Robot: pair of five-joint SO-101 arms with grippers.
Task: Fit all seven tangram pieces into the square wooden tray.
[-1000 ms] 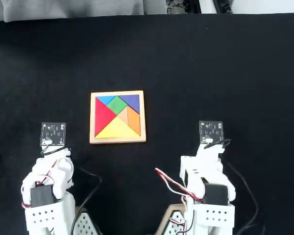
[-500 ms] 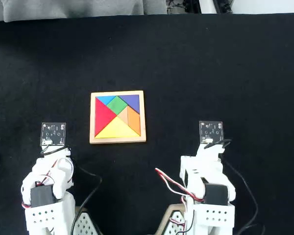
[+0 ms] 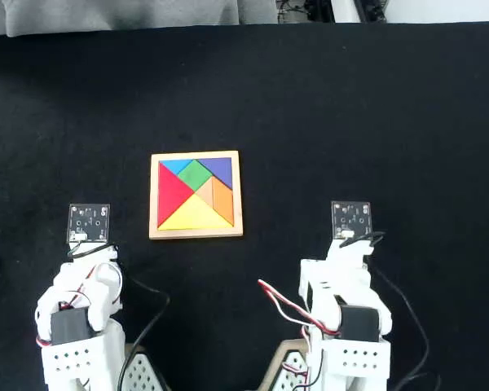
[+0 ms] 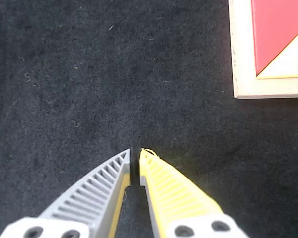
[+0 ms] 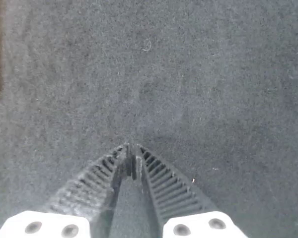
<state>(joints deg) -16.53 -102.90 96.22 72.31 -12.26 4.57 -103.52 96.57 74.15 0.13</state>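
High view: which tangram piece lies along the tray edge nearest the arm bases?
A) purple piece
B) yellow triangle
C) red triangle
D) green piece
B: the large yellow triangle has its long side against the near rim of the square wooden tray, on the arms' side.

Both arms sit folded back at the near side of the scene, well apart: the left arm (image 3: 80, 297) on the left, the right arm (image 3: 346, 297) on the right. Each is white, with a small square circuit board at its far end, one on the left (image 3: 90, 224) and one on the right (image 3: 352, 220). The left gripper (image 4: 134, 154) points downward, its grey finger (image 4: 97, 186) and yellow finger (image 4: 169, 188) drawn together at the tips with nothing between them. The right gripper (image 5: 132, 151) also points downward, its dark fingers (image 5: 92, 186) pressed together and empty.
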